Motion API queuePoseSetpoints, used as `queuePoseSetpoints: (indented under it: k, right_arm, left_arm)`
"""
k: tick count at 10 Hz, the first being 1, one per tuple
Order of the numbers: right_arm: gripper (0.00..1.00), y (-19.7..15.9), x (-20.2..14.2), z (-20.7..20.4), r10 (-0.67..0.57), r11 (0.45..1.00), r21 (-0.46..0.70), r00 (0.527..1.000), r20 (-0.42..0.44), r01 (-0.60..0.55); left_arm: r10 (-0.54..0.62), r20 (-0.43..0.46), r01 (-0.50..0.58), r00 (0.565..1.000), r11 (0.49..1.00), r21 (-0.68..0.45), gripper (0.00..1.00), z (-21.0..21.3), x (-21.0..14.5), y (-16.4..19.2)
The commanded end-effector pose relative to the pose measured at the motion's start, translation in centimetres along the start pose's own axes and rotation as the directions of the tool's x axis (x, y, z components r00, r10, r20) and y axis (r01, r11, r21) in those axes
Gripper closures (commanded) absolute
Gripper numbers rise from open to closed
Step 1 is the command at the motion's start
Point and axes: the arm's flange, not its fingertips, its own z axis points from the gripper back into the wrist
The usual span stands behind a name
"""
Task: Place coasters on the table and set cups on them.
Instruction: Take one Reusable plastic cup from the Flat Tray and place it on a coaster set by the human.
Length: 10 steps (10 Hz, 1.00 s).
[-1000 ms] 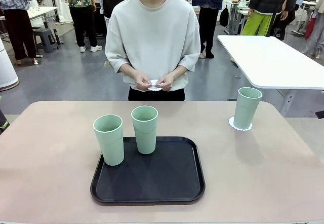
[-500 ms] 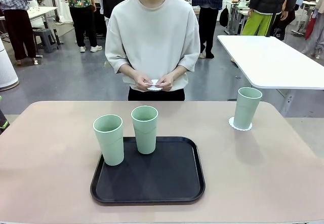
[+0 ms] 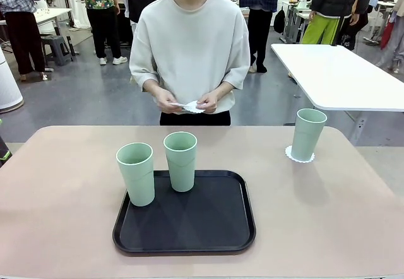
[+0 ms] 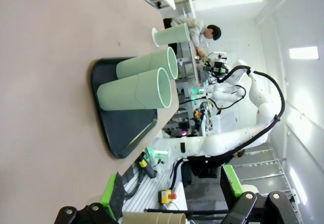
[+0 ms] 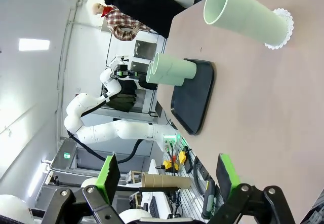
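Note:
Two mint-green cups [image 3: 136,173] [image 3: 180,161] stand on the black tray [image 3: 189,228], the left one at its left rim. A third cup [image 3: 308,134] stands on a white scalloped coaster [image 3: 299,155] at the far right of the beige table [image 3: 328,216]. The person at the far side holds white coasters [image 3: 189,106] in both hands above the table's far edge. My left gripper [image 4: 172,188] is open, far from the cups [image 4: 136,89]. My right gripper [image 5: 167,176] is open too, well back from the cup [image 5: 248,16] on its coaster [image 5: 283,29].
A white rectangular table [image 3: 341,77] stands behind the far right corner. Bare tabletop lies left and right of the tray. Other people stand in the background.
The person's hands have drawn a little apart, and the coasters in them have shifted slightly to the left. Cups, tray and my left gripper have not moved.

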Motion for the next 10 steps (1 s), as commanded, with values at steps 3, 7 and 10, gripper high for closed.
queuePoseSetpoints:
  k: [3,7,10]
  right_arm:
    - [0.00,0.0,-0.3,-0.1,-0.010,1.000,-0.003,1.000,0.005,0.010]
    - [0.00,0.0,-0.3,-0.1,-0.010,1.000,-0.003,1.000,0.005,0.010]
    - [0.00,0.0,-0.3,-0.1,-0.010,1.000,-0.003,1.000,0.005,0.010]
  left_arm:
    - [-0.011,0.006,0.011,1.000,1.000,-0.013,0.00,0.1,-0.1,-0.1]
    - [-0.011,0.006,0.011,1.000,1.000,-0.013,0.00,0.1,-0.1,-0.1]
    - [-0.150,-0.084,0.162,0.985,0.972,0.172,0.00,-0.1,1.9,-1.7]
